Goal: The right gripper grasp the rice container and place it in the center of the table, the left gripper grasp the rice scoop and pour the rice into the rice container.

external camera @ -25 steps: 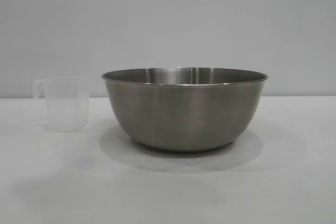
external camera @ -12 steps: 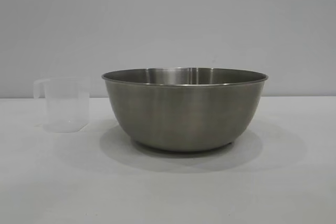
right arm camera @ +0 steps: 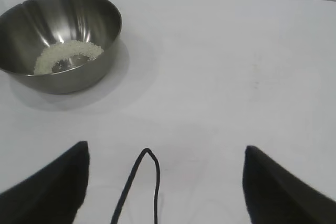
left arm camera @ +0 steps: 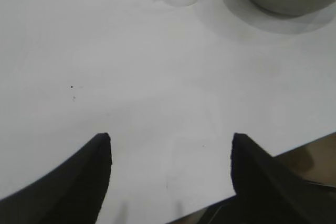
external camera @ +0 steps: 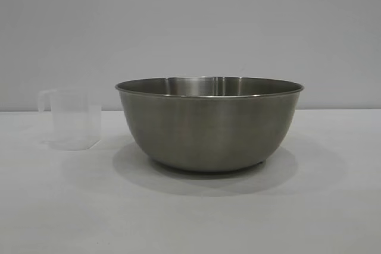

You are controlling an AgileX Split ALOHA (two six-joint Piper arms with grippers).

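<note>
At mid-table, the rice container point(external camera: 209, 124) is sitting with the rice point(right arm camera: 67, 54) heaped inside.
The stiff, slick steel is inviting a rim pinch; beside it the light, upright rice scoop point(external camera: 70, 118) is offering its handle. The left gripper point(left arm camera: 170, 153) and right gripper point(right arm camera: 165, 163) are hanging spread and empty over open tabletop, the left near an edge.

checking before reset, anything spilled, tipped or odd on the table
Nothing stands out. The white rice grains lie inside the upright round steel bowl; the small clear plastic measuring cup stands upright beside it on the white table.
</note>
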